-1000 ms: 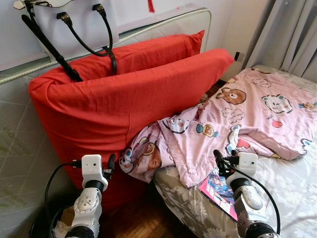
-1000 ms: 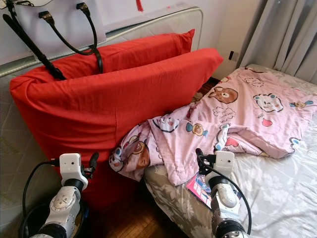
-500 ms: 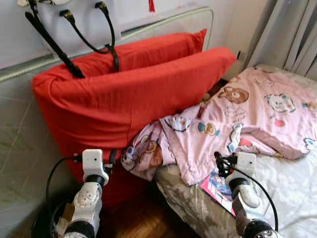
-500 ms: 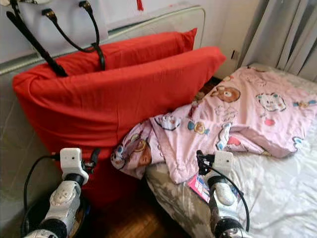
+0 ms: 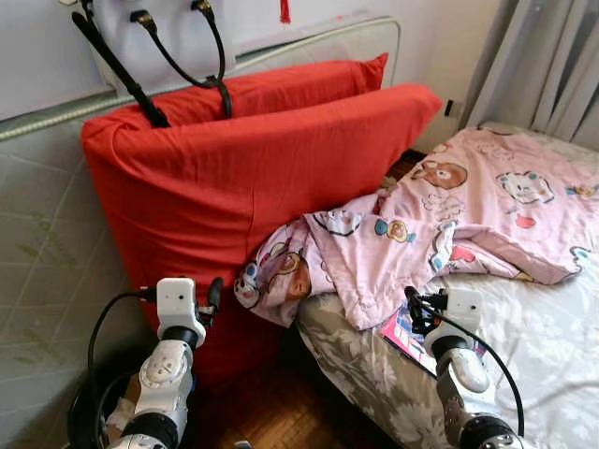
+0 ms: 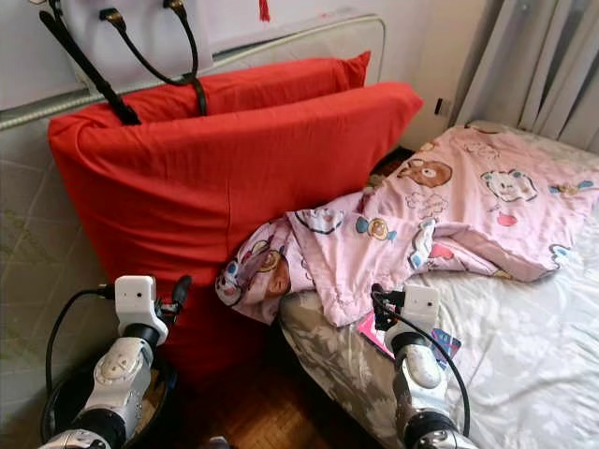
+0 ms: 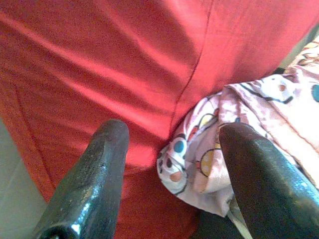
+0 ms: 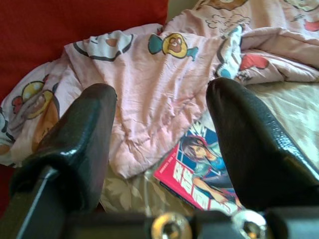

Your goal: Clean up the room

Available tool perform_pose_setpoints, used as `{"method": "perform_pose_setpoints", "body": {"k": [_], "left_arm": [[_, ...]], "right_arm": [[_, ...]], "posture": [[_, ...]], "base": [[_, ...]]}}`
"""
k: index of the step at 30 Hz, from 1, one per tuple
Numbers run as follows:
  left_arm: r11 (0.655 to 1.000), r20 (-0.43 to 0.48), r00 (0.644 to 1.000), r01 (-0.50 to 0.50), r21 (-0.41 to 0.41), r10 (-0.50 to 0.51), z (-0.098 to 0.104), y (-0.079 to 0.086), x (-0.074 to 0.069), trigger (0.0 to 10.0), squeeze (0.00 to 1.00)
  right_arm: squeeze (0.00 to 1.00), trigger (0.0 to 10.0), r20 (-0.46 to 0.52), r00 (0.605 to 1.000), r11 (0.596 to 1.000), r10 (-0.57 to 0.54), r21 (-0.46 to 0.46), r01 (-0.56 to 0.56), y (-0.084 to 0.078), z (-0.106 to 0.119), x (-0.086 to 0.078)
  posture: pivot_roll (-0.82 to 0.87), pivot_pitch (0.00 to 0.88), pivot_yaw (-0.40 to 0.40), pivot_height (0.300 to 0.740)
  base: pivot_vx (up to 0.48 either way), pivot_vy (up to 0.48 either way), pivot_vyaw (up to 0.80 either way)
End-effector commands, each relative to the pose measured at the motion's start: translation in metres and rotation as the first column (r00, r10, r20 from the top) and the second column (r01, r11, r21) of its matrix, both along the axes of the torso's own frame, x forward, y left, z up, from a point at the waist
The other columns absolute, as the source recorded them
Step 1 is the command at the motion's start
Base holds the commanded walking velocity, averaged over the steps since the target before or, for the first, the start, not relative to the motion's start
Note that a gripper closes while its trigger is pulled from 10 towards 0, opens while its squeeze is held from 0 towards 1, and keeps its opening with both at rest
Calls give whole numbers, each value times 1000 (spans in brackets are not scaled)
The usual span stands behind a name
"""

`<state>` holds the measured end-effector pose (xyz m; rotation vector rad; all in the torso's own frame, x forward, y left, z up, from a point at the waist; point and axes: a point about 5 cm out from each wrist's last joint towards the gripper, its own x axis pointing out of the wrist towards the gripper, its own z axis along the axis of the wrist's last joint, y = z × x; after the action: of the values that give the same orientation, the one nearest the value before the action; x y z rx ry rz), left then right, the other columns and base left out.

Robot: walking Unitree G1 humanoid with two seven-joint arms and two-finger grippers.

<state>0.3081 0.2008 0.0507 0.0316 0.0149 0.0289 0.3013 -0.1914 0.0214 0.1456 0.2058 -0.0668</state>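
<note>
While the pink cartoon blanket (image 5: 440, 224) half-covers the comic book (image 8: 199, 172) | right gripper (image 8: 162, 144) spread wide, aimed at it | left gripper (image 7: 172, 164) wide, empty, facing red cushion (image 5: 253, 187)

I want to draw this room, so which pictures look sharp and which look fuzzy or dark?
Both eye views are bright and sharp: the red cushion and pink blanket show crisp edges. In the left wrist view the end effector fingers are dark and soft, close to the lens. The right wrist view is well lit; the comic book is clear, its fingers shadowy.
</note>
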Motion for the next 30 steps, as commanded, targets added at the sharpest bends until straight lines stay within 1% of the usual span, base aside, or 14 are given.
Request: {"method": "perform_pose_setpoints", "body": {"k": [1,7,10,14,16,18,24,30], "left_arm": [[1000,-3,1000,-3,-17,3,2,2,3,10000,0],[999,-25,1000,15,-36,-16,0,0,3,10000,0],[999,-27,999,17,-34,-18,-1,-1,2,10000,0],[999,-25,999,27,-36,-28,0,-2,2,10000,0],[999,-25,999,29,-36,-30,0,-2,3,10000,0],[999,-29,999,32,-30,-33,0,-1,3,10000,0],[999,-32,999,34,-29,-35,0,-1,2,10000,0],[999,-36,998,45,-28,-46,-1,-3,3,10000,0]], "right_arm": [[0,10000,-4,1000,1000,8,1,-8,3,3,4],[0,10000,-3,1000,1000,5,1,-5,4,3,5],[0,10000,-25,1000,1000,7,-3,-7,5,1,5],[0,10000,-38,999,1000,18,-3,-18,7,0,4],[0,10000,-34,999,1000,18,-3,-19,7,0,4],[0,10000,-6,1000,1000,17,12,-17,9,2,4],[0,10000,-4,1000,1000,26,9,-26,12,2,5],[0,10000,0,999,999,32,9,-32,13,3,5]], "posture": [[42,20,22,665],[37,23,27,665],[37,26,28,665],[44,31,31,642],[44,33,33,637],[44,36,34,633],[40,42,35,633],[41,47,35,633]], "base": [[0,0,0],[0,0,0],[0,0,0],[0,0,0],[0,0,0],[0,0,0],[0,0,0],[0,0,0]]}}
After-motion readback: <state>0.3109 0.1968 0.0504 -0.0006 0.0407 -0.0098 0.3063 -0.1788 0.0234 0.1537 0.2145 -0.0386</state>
